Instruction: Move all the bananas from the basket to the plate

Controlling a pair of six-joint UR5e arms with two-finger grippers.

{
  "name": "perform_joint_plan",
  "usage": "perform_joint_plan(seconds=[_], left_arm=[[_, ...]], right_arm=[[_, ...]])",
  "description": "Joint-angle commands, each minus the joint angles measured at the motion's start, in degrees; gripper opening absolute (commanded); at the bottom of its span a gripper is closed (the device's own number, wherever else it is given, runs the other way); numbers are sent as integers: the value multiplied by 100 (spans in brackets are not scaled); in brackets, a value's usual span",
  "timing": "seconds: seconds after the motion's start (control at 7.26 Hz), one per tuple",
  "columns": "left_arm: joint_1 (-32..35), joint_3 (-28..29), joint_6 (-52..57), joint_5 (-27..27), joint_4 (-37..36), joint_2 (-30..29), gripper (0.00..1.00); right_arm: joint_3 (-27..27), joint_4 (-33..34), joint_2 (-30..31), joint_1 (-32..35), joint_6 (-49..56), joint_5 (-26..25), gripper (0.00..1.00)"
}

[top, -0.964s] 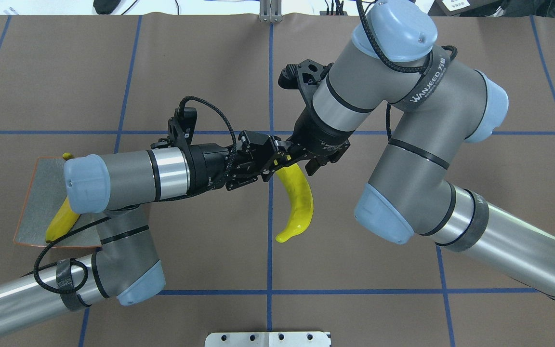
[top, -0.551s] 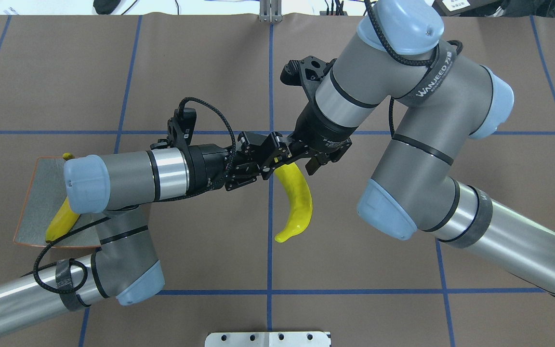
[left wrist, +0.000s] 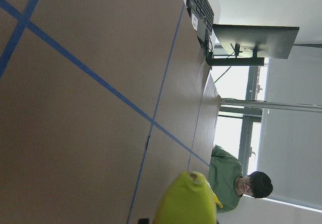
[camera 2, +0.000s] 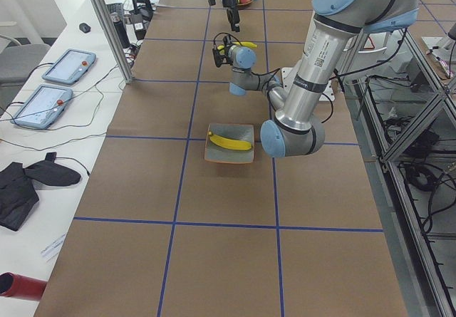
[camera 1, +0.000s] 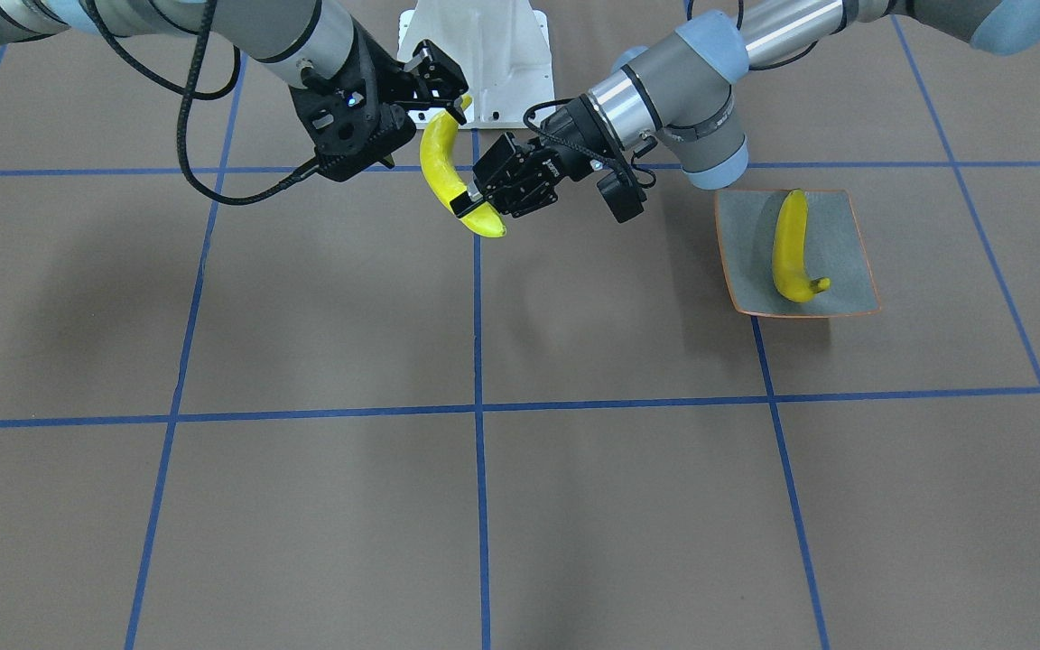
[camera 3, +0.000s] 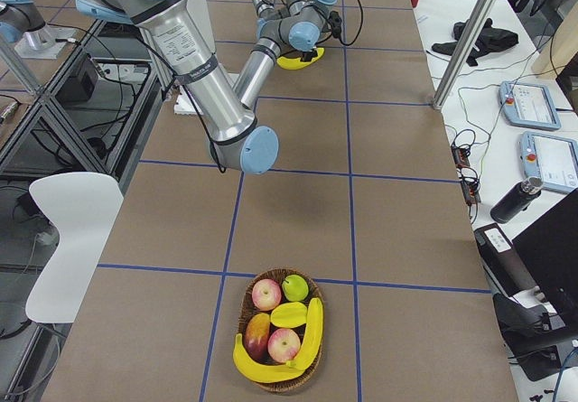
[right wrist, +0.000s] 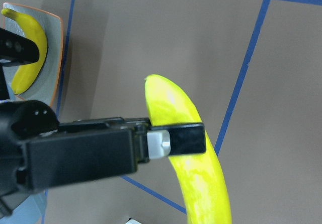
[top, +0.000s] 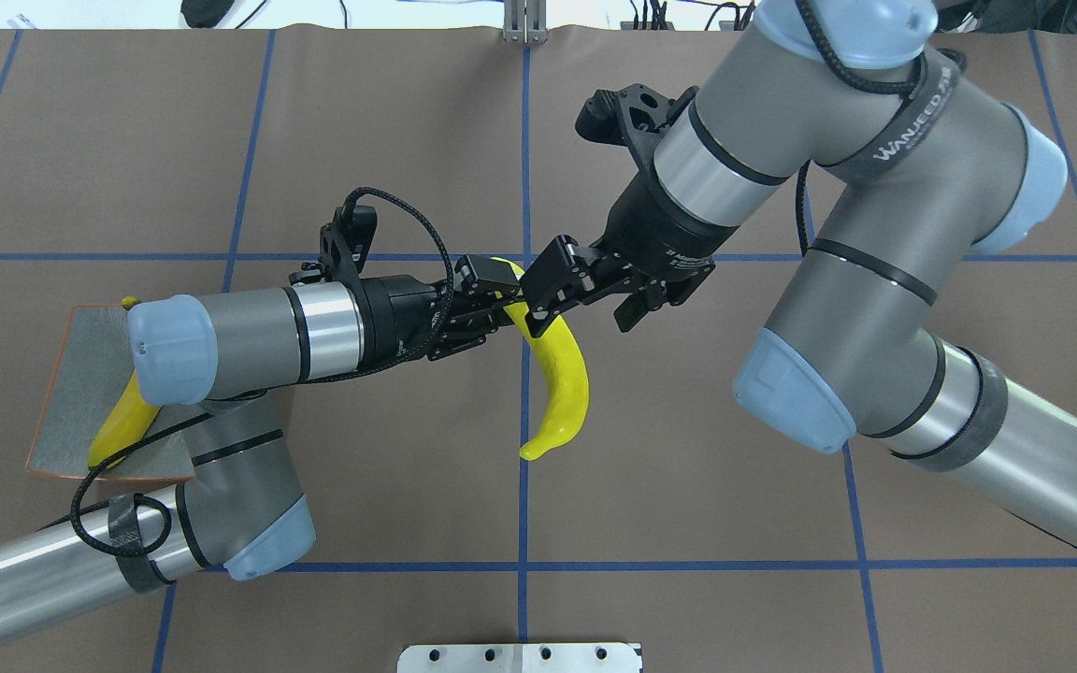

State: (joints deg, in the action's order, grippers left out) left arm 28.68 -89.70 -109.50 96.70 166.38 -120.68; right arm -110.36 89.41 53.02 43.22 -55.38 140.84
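My left gripper is shut on the far end of a yellow banana and holds it in the air over the table's middle. Its finger crosses the banana in the right wrist view. My right gripper is right beside and above the banana, jaws apart and not holding it. Another banana lies on the grey-green, orange-rimmed plate under my left arm. The basket holds two bananas among other fruit.
The white robot base is at the table's near edge. The basket is at the table's end on my right side, far from the plate. A person sits beyond the table in the left wrist view.
My right arm has pulled up and back and its gripper has moved away from the banana. My left gripper keeps the banana, which has shifted slightly towards the plate side.
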Motion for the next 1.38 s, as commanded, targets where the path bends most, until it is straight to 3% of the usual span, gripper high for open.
perform_joint_plan(seconds=[0.0, 0.28, 0.69, 0.96, 1.24], left_arm=[[381, 163, 25, 190, -279, 1, 0], [1189, 128, 225, 1425, -965, 201, 0], [2402, 23, 1277, 2964, -976, 1140, 0], [2590, -74, 1955, 3180, -1028, 1529, 0], [2564, -484, 2982, 3171, -1614, 2081, 0]], right_arm=[[-388, 15, 479, 291, -8, 57, 99], [-434, 23, 831, 616, -8, 57, 99], [-268, 24, 1279, 1248, 79, -22, 99], [-65, 23, 1281, 1277, 98, -57, 99], [-56, 23, 1272, 1207, 98, -196, 99]])
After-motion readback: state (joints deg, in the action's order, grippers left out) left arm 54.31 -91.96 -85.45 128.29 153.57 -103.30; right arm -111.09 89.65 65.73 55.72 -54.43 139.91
